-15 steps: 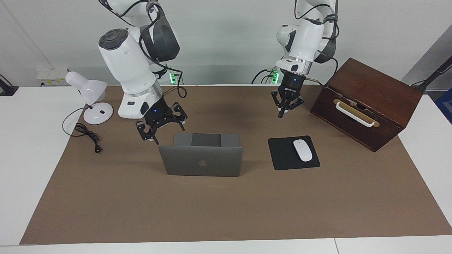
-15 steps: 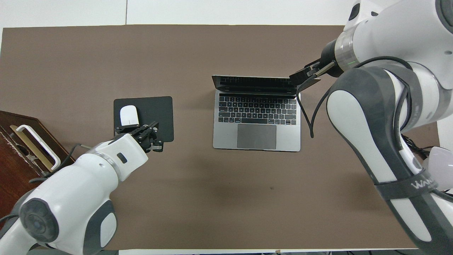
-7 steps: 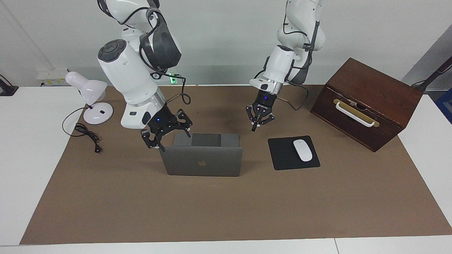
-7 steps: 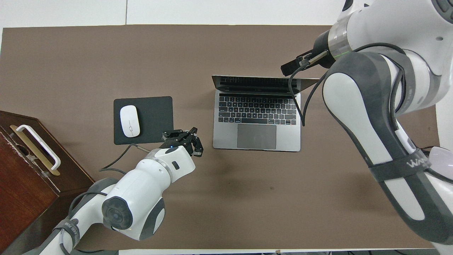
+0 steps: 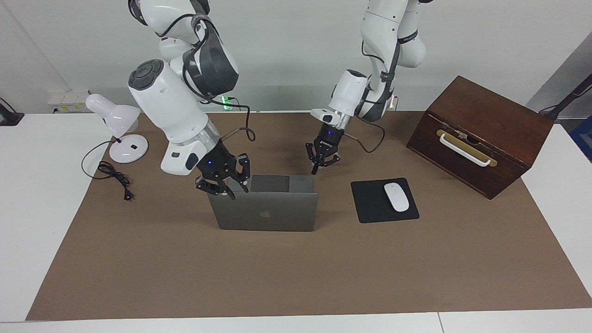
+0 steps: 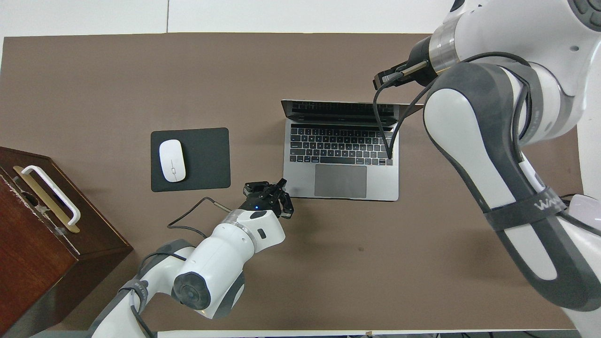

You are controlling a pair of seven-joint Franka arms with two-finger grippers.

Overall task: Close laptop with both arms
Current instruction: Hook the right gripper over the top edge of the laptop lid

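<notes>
Laptop: one laptop (image 5: 267, 206) is standing open near the middle of the brown-covered worktop (image 5: 296, 273), lid upright with its logo facing away from the robots, keyboard toward them.
Right pincer (image 5: 225, 183): it is hanging at the lid's top corner on the right arm's end; its fingers are spread, and it is clear of the lid's edge, in the air just beyond it.
Left pincer (image 5: 320, 163): it is hovering over the laptop's base corner nearest the robots on the left arm's end, apart from the lid; whether its fingers are spread or pressed together, I cannot tell.
Mouse pad: one black pad (image 5: 375, 203) is lying beside the laptop toward the left arm's end.
Mouse: one white mouse (image 5: 396, 197) is resting on that pad.
Box: one dark wooden box (image 5: 481, 134) with a white handle is sitting at the left arm's end.
Lamp: one white lamp (image 5: 118, 129) is standing at the right arm's end.
</notes>
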